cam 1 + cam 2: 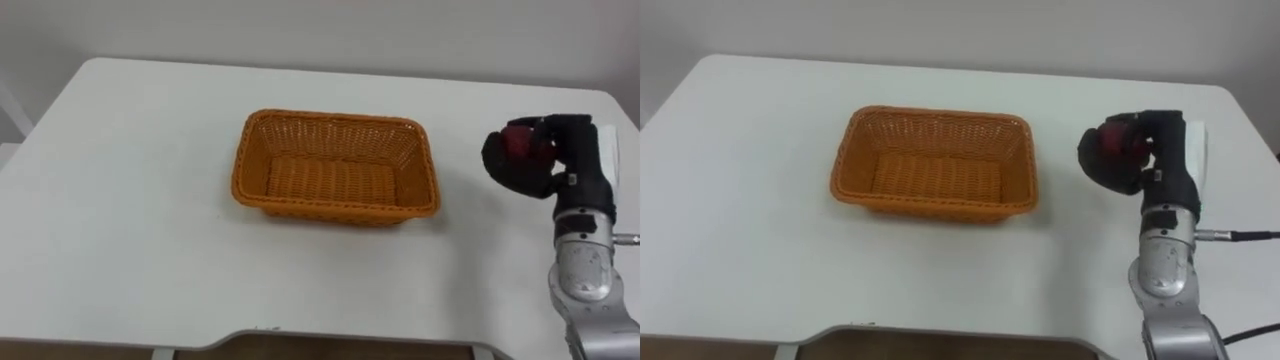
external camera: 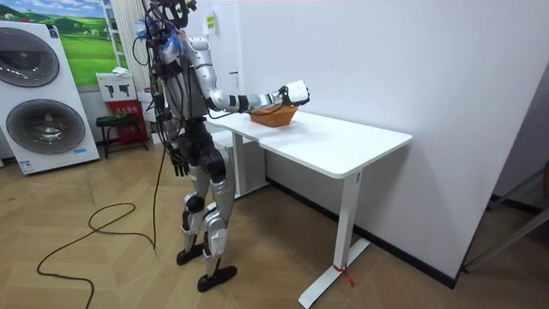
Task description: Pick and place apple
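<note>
A red apple is held in my right hand, whose dark fingers curl round it so that just part of the fruit shows. The hand hovers above the white table, to the right of an orange wicker basket and apart from it. The basket stands empty near the table's middle. In the room view I stand at the table's end on the room view's left, with my right arm stretched out over the table beside the basket. My left hand hangs down at my side.
The table's near edge runs along the bottom of the eye views, and a white wall stands behind its far edge. In the room view two washing machines and a small stool stand behind me.
</note>
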Available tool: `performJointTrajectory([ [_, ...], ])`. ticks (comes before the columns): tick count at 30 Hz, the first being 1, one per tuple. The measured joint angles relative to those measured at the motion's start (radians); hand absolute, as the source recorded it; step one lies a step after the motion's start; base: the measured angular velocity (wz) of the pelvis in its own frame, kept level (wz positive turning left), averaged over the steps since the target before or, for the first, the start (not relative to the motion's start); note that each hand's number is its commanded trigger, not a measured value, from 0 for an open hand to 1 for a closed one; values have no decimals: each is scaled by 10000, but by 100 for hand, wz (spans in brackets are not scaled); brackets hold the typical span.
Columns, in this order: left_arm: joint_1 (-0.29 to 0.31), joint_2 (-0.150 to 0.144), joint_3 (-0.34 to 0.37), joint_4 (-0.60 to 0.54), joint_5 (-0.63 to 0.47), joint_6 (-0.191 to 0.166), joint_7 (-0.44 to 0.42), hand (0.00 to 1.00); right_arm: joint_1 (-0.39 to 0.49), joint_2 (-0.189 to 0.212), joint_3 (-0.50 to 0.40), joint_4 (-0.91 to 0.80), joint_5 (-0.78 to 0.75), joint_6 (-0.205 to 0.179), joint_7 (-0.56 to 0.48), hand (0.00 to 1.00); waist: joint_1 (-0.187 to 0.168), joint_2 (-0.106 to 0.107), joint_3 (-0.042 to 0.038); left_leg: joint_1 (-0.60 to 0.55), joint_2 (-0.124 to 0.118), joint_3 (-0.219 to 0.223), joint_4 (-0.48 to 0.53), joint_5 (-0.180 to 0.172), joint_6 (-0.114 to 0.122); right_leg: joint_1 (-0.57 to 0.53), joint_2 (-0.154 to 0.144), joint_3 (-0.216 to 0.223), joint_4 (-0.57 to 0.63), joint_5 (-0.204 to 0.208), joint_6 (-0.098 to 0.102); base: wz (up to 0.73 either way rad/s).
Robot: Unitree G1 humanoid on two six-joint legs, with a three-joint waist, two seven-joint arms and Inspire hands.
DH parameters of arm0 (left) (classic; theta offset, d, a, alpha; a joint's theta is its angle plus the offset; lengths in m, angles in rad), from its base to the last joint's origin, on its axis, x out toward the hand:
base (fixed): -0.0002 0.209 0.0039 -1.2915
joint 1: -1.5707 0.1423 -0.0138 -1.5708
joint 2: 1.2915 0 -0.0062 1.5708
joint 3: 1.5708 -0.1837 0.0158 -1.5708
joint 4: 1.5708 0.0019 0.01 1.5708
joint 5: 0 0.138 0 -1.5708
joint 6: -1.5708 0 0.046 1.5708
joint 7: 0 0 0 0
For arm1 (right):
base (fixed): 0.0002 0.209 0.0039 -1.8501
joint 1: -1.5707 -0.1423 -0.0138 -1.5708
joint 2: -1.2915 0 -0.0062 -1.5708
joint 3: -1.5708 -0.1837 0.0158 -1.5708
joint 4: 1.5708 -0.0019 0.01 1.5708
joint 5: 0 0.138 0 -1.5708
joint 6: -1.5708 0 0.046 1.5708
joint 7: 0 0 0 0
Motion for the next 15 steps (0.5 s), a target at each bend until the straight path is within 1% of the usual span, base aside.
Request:
performJointTrajectory([
  [4, 11, -4, -158, 17, 1, -6, 4, 0, -28, 0, 246, -860, -46, 0, 20, 100, -4, 72, 8, -31, 0, -37, 8, 2, 0, -8, -3, -59, 7, 0, 0, 3],
  [10, 6, -20, -180, 167, 5, -10, -9, 0, -76, -18, 732, -1880, -125, 13, 319, 100, 38, 92, -5, -54, 5, -36, 21, 2, 0, -25, -2, -63, 8, 0, 0, 0],
  [13, -69, -18, -227, 171, -10, -12, -4, 0, -106, -28, 1159, -2084, -121, 12, 621, 100, 146, 102, -18, -8, 7, -25, 19, 2, 0, 0, 2, -55, 16, 0, 0, 0],
  [14, -141, -17, -405, 173, -18, -16, 26, 0, -107, -26, 1308, -2085, -133, 13, 763, 100, 219, 100, -20, -5, 6, -26, 18, 2, 0, -2, -1, -59, 19, 0, 0, 0],
  [15, -179, -22, -471, 178, -19, -22, 26, 0, -107, -27, 1389, -2085, -132, 13, 822, 87, 231, 99, -20, -4, 5, -26, 19, 2, 0, -4, -3, -59, 19, 0, 0, 0],
])
